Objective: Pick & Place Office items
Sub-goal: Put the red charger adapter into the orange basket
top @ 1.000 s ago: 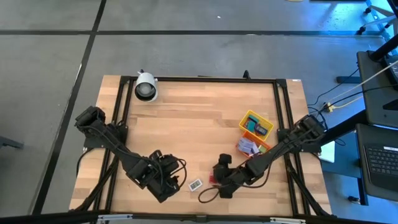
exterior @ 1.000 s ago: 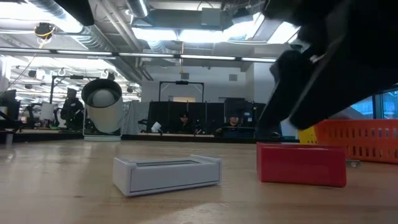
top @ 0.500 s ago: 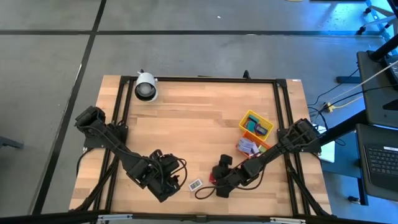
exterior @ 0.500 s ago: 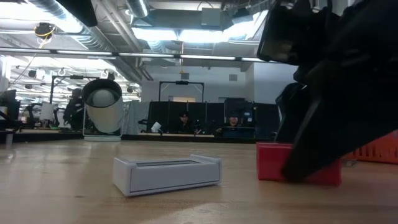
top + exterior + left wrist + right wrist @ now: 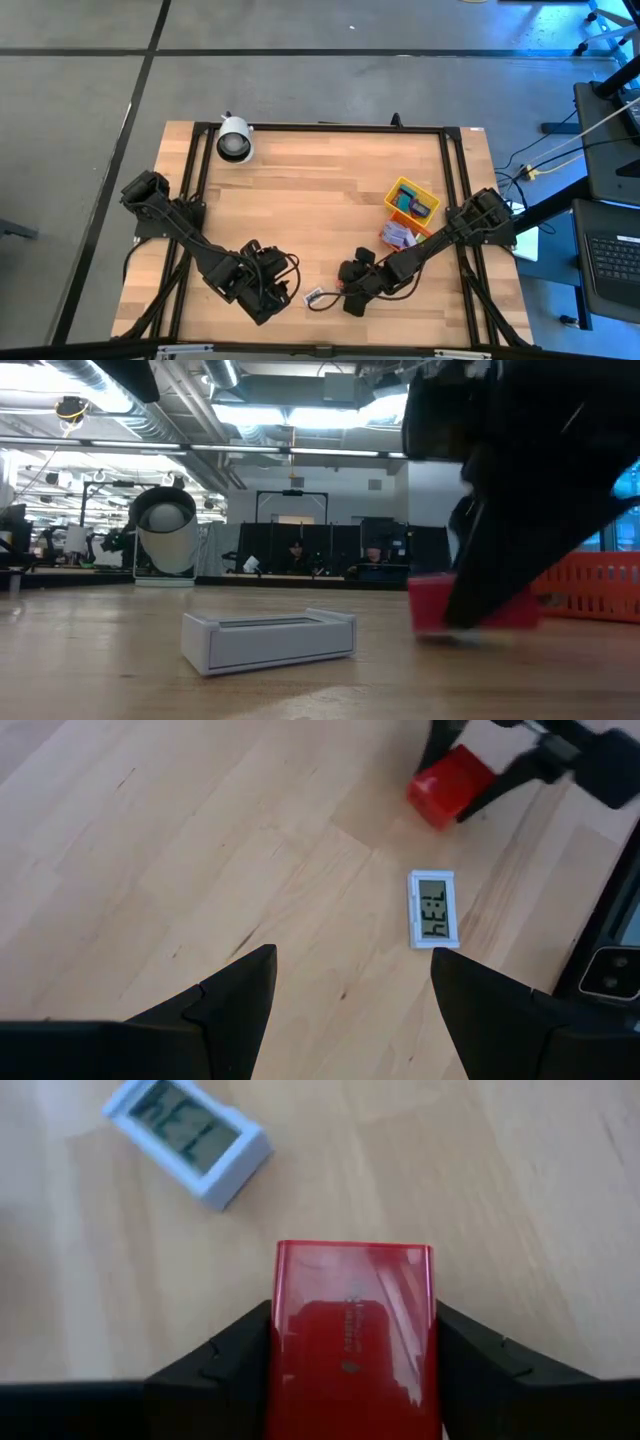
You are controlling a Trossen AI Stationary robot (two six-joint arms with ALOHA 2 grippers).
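A red block (image 5: 355, 1335) lies between the fingers of my right gripper (image 5: 355, 1380) near the table's front middle; it also shows in the left wrist view (image 5: 450, 785) and, partly hidden by the gripper, in the low view (image 5: 432, 605). My right gripper (image 5: 345, 290) is shut on it. A small white display unit (image 5: 313, 296) lies flat on the table just left of it, also in the low view (image 5: 268, 640). My left gripper (image 5: 350, 1010) is open and empty, left of the display unit (image 5: 433, 908) and above the table. My right gripper pinches the red block by its two long sides (image 5: 288, 1350), one finger (image 5: 225, 1355) on each side. The fingers slant down from the table's right side and lie along the block. In the low view the block's underside seems a little off the table.
A white cylinder with a dark lens face (image 5: 235, 140) stands at the far left. A yellow bin (image 5: 412, 199) and an orange bin (image 5: 405, 236) with small pieces sit at the right. A dark cable loops above the table by my right gripper. Bare wood lies in the middle.
My right gripper has come down around the red block. The block now shows slightly higher in the low view than before. The display unit has stayed in place.
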